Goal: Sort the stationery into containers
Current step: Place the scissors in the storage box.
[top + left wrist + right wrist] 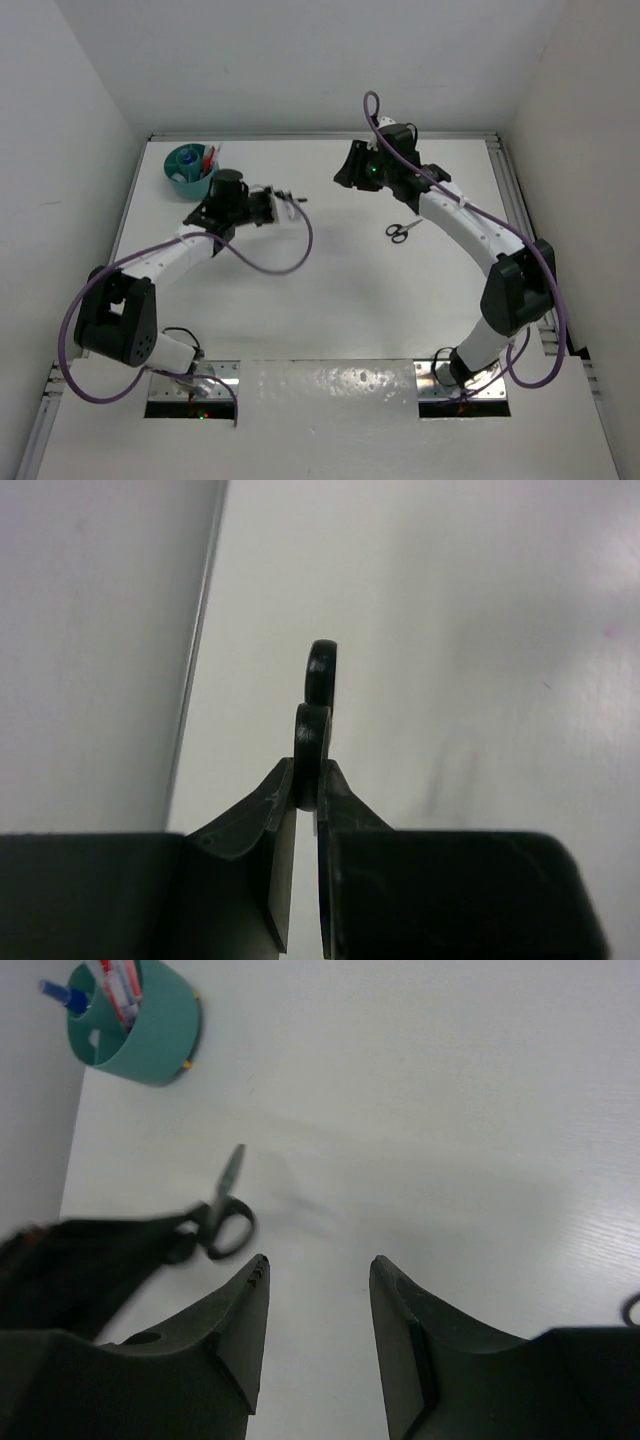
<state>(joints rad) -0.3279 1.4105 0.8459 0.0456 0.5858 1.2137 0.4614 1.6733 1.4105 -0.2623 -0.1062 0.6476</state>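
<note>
At the far left corner of the white table (330, 310) stands the teal desk organiser (185, 172), a red pen (208, 158) upright inside; the right wrist view shows a blue-tipped pen (62, 996) beside it. Only the left wrist view shows the grip closely: the left gripper (308, 780) is clamped on a black handle loop of one pair of scissors (320, 675). Its closed blades show only from the right wrist. The right gripper (318, 1270) has its jaws apart with nothing between them. The second scissors (402, 231) lie flat on the table beside the right arm, well apart from those jaws
</note>
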